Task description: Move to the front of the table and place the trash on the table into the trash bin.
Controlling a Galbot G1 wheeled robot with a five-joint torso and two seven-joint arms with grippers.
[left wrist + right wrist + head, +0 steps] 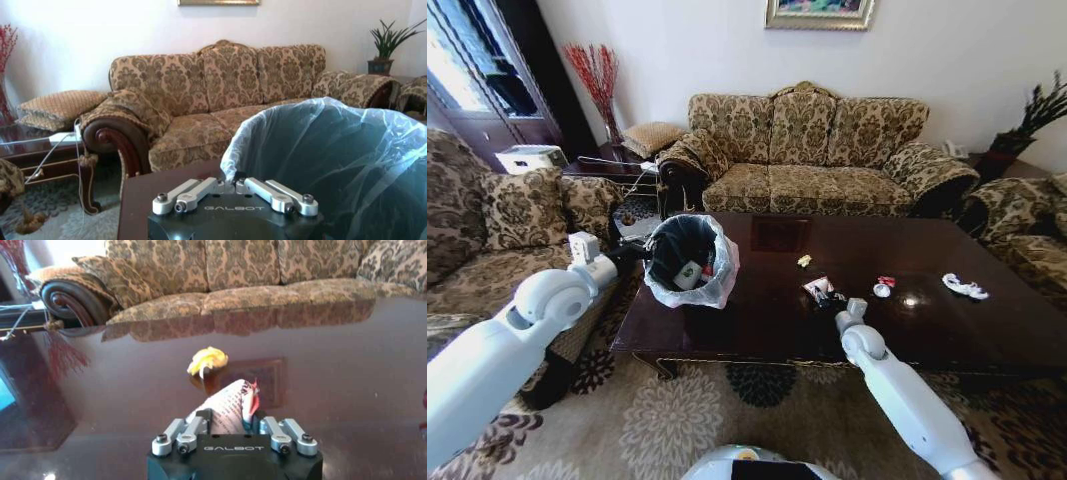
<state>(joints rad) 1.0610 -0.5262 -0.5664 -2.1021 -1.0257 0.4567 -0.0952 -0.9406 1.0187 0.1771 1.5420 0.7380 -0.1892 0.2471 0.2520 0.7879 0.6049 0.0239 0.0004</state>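
Wrapper [818, 289] on the table [767, 320] mid-front, between the right pincer's closing fingers; bin [690, 262] lies to its left, tilted, held by the left pincer [639, 252] | left wrist: pincer [235, 186] pressed together on the bin bag rim [230, 165] | right wrist: pincer [230, 422] closing on the striped wrapper [227, 407], long axis pointing away toward a yellow scrap [207, 360] beyond.

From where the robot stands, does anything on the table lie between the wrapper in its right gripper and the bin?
No. The right gripper is closing on the wrapper; bare dark table runs from it to the bin, held by the left gripper. The yellow scrap lies off that line.
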